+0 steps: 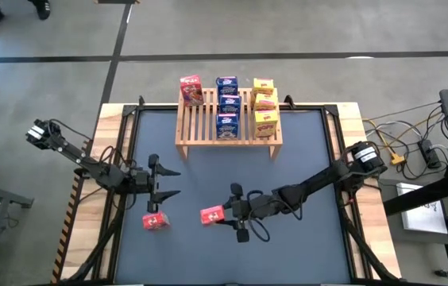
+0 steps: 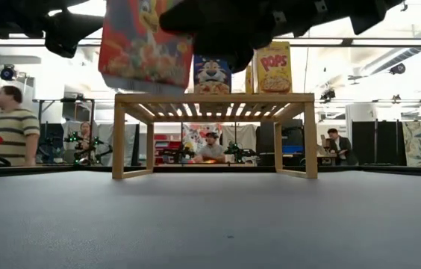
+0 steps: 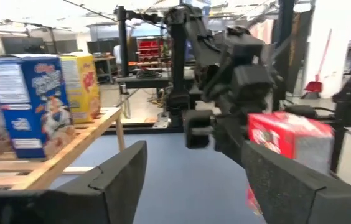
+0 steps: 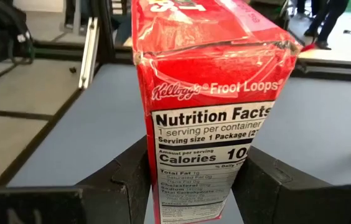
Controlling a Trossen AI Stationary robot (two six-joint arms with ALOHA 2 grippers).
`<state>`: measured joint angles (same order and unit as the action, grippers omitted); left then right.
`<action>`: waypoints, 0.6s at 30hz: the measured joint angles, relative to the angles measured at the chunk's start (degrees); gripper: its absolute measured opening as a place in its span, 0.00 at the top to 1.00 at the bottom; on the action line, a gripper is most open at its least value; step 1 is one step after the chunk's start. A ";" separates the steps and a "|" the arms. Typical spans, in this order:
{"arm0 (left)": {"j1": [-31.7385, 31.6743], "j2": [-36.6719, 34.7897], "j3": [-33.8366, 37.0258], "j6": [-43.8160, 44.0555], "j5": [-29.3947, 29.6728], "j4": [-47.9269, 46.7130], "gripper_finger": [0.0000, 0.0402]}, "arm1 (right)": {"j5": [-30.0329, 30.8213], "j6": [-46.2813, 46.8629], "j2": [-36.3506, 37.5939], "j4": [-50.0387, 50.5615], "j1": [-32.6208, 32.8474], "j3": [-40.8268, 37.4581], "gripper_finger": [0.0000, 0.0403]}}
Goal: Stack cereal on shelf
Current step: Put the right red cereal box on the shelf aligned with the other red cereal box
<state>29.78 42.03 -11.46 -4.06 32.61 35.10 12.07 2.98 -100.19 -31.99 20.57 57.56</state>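
Cereal first: your right gripper [image 1: 225, 214] is clamped on a small red cardboard cereal box [image 1: 212, 214], holding it above the dark grey table mat [image 1: 303, 159] near the middle of the table, well short of the light natural-wood slatted shelf [image 1: 208, 127]. In the right wrist view that red box [image 4: 210, 106] sits squarely between the two dark fingers [image 4: 126, 180], and you can read "Kellogg's Froot Loops", "Nutrition Facts", "1 serving per container" and "Calories" on its side panel. Your left gripper [image 1: 159, 183] hovers with its fingers spread apart, just beside a second red box [image 1: 155, 222] that lies on the mat, nothing between the jaws. On the shelf you have one red box [image 1: 191, 90] at the left, a column of three blue boxes [image 1: 226, 105] in the middle, and three yellow boxes [image 1: 264, 106] at the right. In the low view a yellow box [image 2: 273, 67] on the shelf reads "POPS". Beyond the table, you can see people [image 2: 15, 127] in the room behind.
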 joint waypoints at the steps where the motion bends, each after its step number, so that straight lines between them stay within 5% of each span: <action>1: 0.02 0.22 0.00 0.12 -0.34 0.01 0.37 | -0.02 -0.05 0.47 0.04 -0.29 0.00 0.57; 9: 0.00 3.06 -0.02 -0.25 -0.34 4.33 0.25 | 3.42 0.67 2.60 -0.02 -2.63 0.00 0.57; 18: -0.79 6.75 -0.07 0.06 -0.59 9.70 0.23 | 10.49 2.40 2.61 -0.06 -4.13 0.00 0.57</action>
<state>28.99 48.78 -11.53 -4.00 32.02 44.81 22.57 5.39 -97.58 -32.05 16.45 57.56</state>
